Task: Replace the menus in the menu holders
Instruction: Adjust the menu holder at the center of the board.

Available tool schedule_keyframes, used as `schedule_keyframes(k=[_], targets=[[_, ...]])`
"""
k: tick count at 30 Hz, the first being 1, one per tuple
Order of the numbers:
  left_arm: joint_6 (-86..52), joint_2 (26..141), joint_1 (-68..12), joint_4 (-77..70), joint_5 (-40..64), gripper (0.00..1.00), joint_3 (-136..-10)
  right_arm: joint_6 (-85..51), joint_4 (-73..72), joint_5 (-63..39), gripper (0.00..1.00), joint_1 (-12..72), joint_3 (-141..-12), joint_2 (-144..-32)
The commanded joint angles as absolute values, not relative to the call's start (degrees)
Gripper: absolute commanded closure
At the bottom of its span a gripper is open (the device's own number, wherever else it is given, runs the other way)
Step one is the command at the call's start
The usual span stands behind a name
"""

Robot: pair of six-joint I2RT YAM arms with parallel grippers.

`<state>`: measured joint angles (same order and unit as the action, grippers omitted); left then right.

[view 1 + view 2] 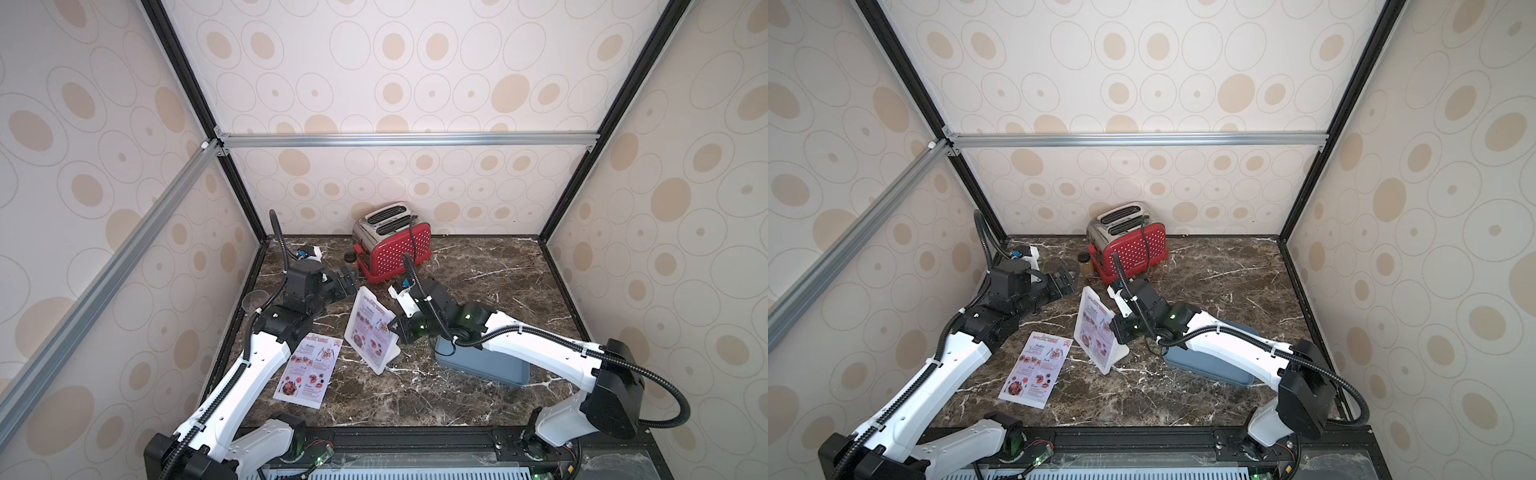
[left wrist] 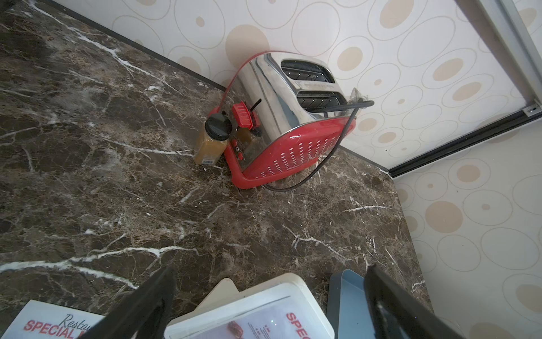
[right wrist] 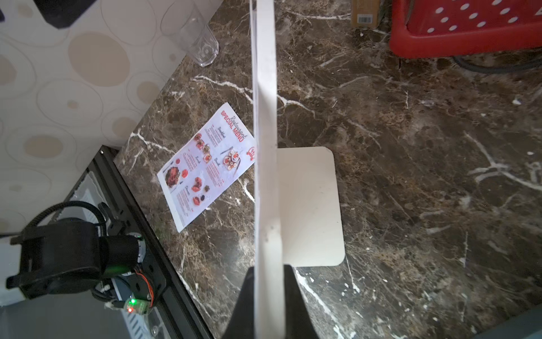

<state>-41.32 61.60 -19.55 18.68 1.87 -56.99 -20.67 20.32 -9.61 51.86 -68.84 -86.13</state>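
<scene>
The right gripper (image 3: 268, 274) is clamped on the side edge of the menu holder (image 1: 381, 367), with a finger pressed to each face of the slanted panel, mid-table. One menu (image 1: 371, 330) sits inside the holder, right at those fingers. The second menu (image 1: 309, 372) lies flat on the marble just beside the holder, apart from both grippers. The left gripper (image 1: 349, 281) hangs empty with its jaws spread wide, behind the holder near the toaster (image 1: 395, 241). The count: two menus, one holder, one tray (image 1: 498, 370), one toaster, one jar (image 2: 211, 141).
</scene>
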Motion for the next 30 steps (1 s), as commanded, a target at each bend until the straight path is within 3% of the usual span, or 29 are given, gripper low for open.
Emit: schedule_keyframes(k=[1, 11, 17, 20, 25, 30], targets=[[-40.84, 60.32, -19.45, 19.88, 0.31, 0.0, -56.45, -10.03, 23.38, -18.14, 0.94, 47.96, -71.66, -86.2], [-39.99, 55.58, -19.4, 23.48, -2.78, 0.01, -53.19, 23.8, 46.52, -42.44, 0.99, 37.26, -90.61, -97.91], [-39.87, 53.32, -19.26, 25.49, -4.55, 0.0, -51.36, 31.68, 52.78, -43.99, 0.98, 36.13, -95.12, -102.86], [-39.63, 51.99, -19.26, 27.27, -7.28, 0.01, -50.79, 33.63, 55.43, -43.75, 0.9, 36.1, -96.32, -104.52], [-40.0, 50.14, -19.25, 28.3, -10.76, 0.01, -48.72, 32.76, 54.15, -41.49, 0.6, 35.57, -96.3, -104.35], [-38.72, 51.48, -18.86, 26.18, -15.73, 0.0, -47.77, 29.76, 51.57, -40.53, 0.51, 34.2, -94.82, -99.98]])
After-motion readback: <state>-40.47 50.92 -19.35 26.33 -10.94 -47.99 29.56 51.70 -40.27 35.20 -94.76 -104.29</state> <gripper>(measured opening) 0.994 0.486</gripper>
